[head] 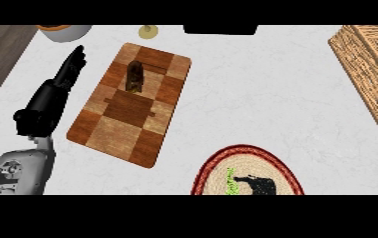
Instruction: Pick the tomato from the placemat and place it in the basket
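Left hand released, fingers straight, left of chequered board. Right hand on near round placemat, grip cannot be told. Green bit beside it; tomato not clearly seen. Basket far right.

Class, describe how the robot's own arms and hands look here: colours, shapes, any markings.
The left forearm is a rounded grey shell with small dark marks near its lower end. The left hand is all black, long and narrow, tapering to thin fingers. Of the right hand only a small black part shows. No cables show.
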Controlling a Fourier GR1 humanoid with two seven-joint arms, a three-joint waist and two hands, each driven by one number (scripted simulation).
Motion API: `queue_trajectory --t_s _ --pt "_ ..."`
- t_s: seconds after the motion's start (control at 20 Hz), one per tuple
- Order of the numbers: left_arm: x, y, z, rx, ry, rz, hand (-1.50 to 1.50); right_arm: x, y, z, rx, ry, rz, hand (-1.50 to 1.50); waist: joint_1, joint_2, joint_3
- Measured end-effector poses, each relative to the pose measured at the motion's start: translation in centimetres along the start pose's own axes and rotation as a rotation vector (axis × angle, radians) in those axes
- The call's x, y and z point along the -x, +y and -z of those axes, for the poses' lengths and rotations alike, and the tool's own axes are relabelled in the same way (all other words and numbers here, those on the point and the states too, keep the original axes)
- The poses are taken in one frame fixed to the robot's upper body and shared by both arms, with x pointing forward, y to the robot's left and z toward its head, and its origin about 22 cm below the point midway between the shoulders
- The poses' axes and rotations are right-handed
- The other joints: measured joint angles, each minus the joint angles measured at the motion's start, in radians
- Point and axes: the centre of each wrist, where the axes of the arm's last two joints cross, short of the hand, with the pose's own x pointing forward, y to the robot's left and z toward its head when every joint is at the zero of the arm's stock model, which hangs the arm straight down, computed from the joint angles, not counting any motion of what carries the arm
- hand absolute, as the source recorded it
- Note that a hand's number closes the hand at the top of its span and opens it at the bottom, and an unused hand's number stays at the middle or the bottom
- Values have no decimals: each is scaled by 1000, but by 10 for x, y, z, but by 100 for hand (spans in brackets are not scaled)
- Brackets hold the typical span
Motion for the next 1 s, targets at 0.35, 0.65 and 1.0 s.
queue_trajectory --t_s 0.35,0.65,1.0 --pt "2 5 -3 -2 2 3 0 2 6 5 82 -66 237 -150 -4 -1 1" --pt "4 5 -4 -9 4 3 0 28 -10 -10 284 -22 537 -150 -4 2 1" --pt "2 0 -3 -9 0 -4 0 76 -27 -43 503 77 748 -150 -1 8 4"
